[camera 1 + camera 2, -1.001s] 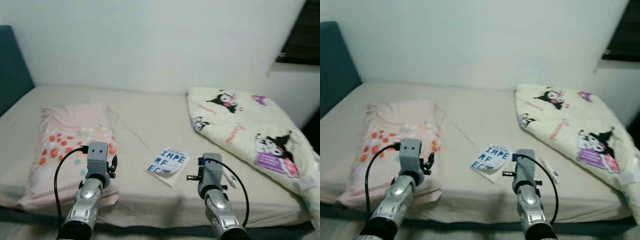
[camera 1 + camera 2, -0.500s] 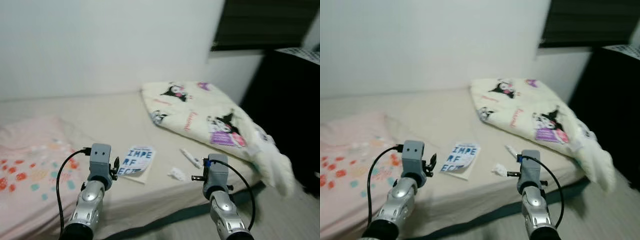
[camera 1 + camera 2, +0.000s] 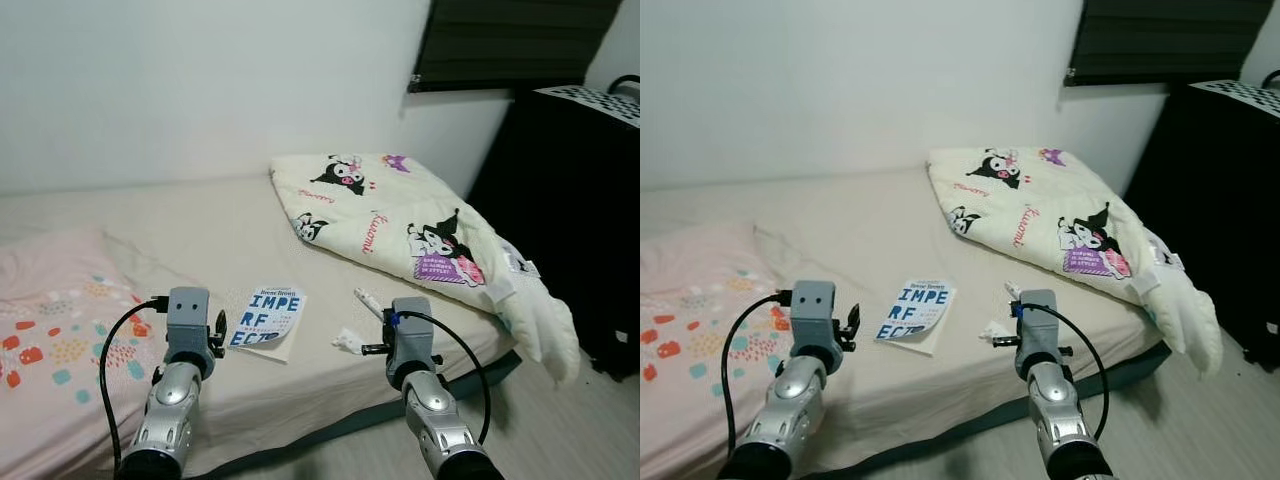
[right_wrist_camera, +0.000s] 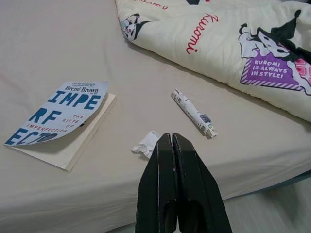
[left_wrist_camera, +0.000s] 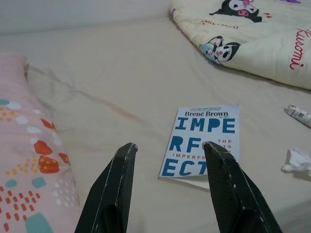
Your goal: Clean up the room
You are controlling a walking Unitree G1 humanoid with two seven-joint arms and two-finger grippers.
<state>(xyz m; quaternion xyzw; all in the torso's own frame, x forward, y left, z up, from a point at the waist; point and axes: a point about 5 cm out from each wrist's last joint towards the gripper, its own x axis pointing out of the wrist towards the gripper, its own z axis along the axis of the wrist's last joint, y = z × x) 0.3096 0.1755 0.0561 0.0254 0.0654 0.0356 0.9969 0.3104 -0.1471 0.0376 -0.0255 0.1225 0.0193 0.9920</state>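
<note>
Open your shut, empty right gripper (image 4: 171,145) before descending on the tissue (image 4: 145,143) at its 11 o'clock; left gripper (image 5: 167,155) hovers open, empty.

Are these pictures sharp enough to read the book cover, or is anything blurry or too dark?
Left wrist view: evenly lit and sharp; the book reads "Brené Brown", between the open left tool fingers. Right wrist view: also crisp; the quilt print is legible, and the shut right tool is near, dark and featureless. Head views: softer, with the cabinet on the right almost pure black.
</note>
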